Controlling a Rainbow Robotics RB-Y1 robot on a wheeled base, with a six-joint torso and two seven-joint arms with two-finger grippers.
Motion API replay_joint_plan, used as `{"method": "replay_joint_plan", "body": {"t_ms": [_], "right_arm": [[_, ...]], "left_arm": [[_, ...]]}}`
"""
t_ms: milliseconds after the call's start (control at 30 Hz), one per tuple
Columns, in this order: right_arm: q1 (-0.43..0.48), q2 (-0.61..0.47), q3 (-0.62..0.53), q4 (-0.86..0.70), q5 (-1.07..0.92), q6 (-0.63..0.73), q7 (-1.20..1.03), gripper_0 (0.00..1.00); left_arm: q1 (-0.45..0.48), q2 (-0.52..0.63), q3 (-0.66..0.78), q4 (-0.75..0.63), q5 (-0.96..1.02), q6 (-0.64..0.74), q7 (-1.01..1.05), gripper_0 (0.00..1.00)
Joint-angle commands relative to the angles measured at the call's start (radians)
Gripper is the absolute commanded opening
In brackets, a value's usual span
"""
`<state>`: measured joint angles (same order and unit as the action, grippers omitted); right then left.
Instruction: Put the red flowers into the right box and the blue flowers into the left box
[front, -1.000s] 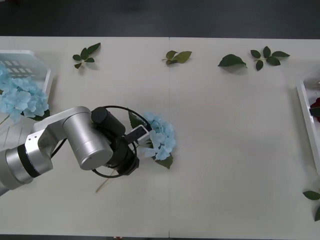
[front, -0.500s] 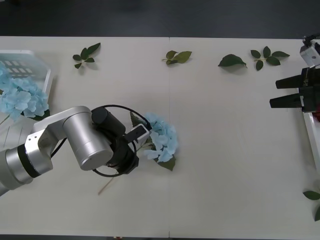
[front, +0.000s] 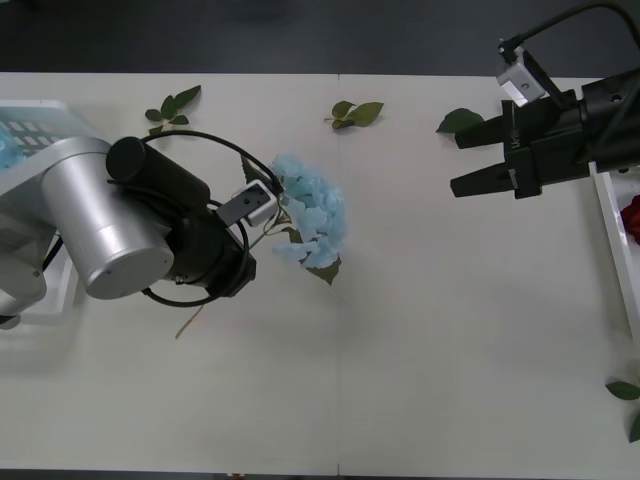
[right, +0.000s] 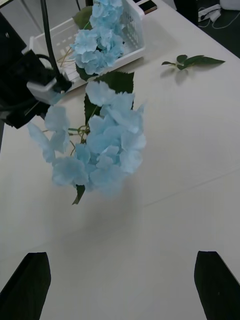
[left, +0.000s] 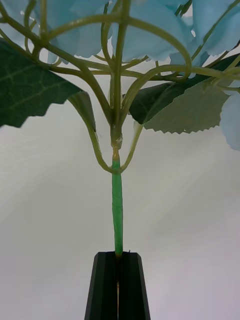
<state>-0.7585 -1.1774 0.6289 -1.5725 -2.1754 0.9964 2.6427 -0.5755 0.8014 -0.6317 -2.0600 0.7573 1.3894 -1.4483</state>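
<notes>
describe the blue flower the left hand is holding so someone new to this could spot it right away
On the white table, look left of centre, just right of the big silver left arm. The left hand is shut on the thin green stem of a blue flower, a pale sky-blue cluster lifted off the tabletop. Unlike the other blue flowers lying in the left box, it is gripped.

The work surface is a wide, matte off-white table (front: 420, 330) made of two panels that meet at a thin straight seam (front: 339, 200) running away from the robot. Beyond the far edge of the table lies a dark floor (front: 300, 35); in the right wrist view, light-coloured cables (right: 212, 12) lie on this dark floor past the table corner. Lighting is even and diffuse, and objects cast only soft, faint shadows on the tabletop.
</notes>
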Motion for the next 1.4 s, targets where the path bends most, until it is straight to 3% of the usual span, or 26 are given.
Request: {"method": "replay_joint_plan", "body": {"t_ms": [33, 400, 600, 900, 1100, 1400], "right_arm": [[-0.059, 0.042, 0.031, -0.017, -0.007, -0.028, -0.017, 0.84], [-0.068, 0.081, 0.038, -0.035, -0.007, -0.038, -0.020, 0.84], [-0.068, 0.081, 0.038, -0.040, -0.024, -0.038, -0.023, 0.84], [-0.068, 0.084, 0.038, -0.044, -0.026, -0.027, -0.033, 0.84], [-0.068, 0.084, 0.038, -0.044, -0.026, -0.027, -0.033, 0.83], [-0.068, 0.084, 0.038, -0.044, -0.026, -0.027, -0.033, 0.84]], "left_arm": [[0.072, -0.019, 0.193, -0.065, 0.057, 0.076, 0.034, 0.00], [0.181, -0.021, 0.688, -0.084, -0.004, 0.366, 0.034, 0.00], [0.186, 0.035, 0.811, -0.022, -0.082, 0.412, 0.039, 0.00], [0.164, 0.174, 0.808, 0.290, -0.082, 0.249, -0.003, 0.00], [0.098, 0.187, 0.739, 0.529, -0.092, 0.115, -0.112, 0.00], [0.043, 0.187, 0.616, 0.710, -0.148, -0.075, -0.159, 0.00]]}}
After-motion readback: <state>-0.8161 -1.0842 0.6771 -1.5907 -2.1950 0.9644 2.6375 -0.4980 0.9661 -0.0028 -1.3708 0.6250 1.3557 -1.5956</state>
